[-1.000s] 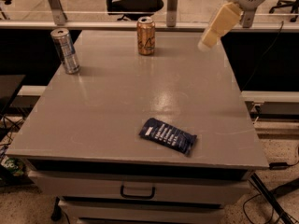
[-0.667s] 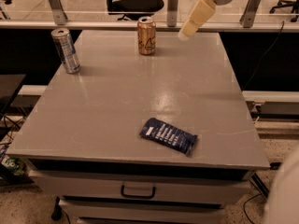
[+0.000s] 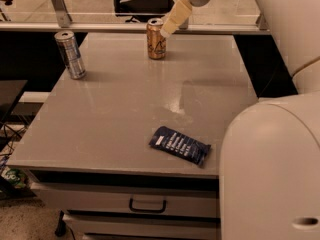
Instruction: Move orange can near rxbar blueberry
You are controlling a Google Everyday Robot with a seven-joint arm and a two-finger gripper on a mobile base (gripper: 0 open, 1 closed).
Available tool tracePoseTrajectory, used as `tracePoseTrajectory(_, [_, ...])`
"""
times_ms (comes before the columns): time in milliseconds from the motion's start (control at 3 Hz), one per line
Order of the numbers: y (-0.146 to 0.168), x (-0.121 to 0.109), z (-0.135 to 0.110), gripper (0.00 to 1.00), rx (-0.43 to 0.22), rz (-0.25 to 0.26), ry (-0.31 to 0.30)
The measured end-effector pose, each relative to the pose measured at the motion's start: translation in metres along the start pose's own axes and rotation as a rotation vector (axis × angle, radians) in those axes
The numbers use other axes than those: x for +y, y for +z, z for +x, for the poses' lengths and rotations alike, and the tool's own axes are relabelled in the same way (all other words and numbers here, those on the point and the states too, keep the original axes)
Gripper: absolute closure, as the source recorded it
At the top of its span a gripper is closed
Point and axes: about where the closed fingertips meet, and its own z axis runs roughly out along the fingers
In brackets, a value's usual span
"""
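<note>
The orange can (image 3: pixel 156 40) stands upright at the far edge of the grey table (image 3: pixel 125 114), a little left of centre. The rxbar blueberry (image 3: pixel 180 145), a flat navy wrapper with a small white label, lies near the table's front edge, right of centre. My gripper (image 3: pixel 174 20) hangs from the arm at the top of the view, its pale fingers (image 3: pixel 176 17) pointing down-left, just right of and above the orange can's top. It holds nothing.
A slimmer silver-and-blue can (image 3: pixel 70 54) stands upright at the far left of the table. My arm's large white body (image 3: pixel 272 169) fills the right side of the view and covers the table's right front corner. A drawer handle (image 3: pixel 147 205) shows below the front edge.
My gripper has swung left from beyond the table's far right corner to just beside the orange can's top. The arm's body has come into view at right. The cans and the bar have not moved.
</note>
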Motion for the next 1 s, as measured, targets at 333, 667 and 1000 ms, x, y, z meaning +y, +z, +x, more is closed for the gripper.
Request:
tracePoseTrajectory(333, [0.029, 0.0, -0.011, 0.0, -0.037, -0.018, 0.041])
tracePoseTrajectory(667, [0.057, 0.009, -0.022, 0.0, -0.082, -0.064, 0.077])
tracePoseTrajectory(1000, [0.074, 0.018, -0.033, 0.0, -0.113, -0.091, 0.086])
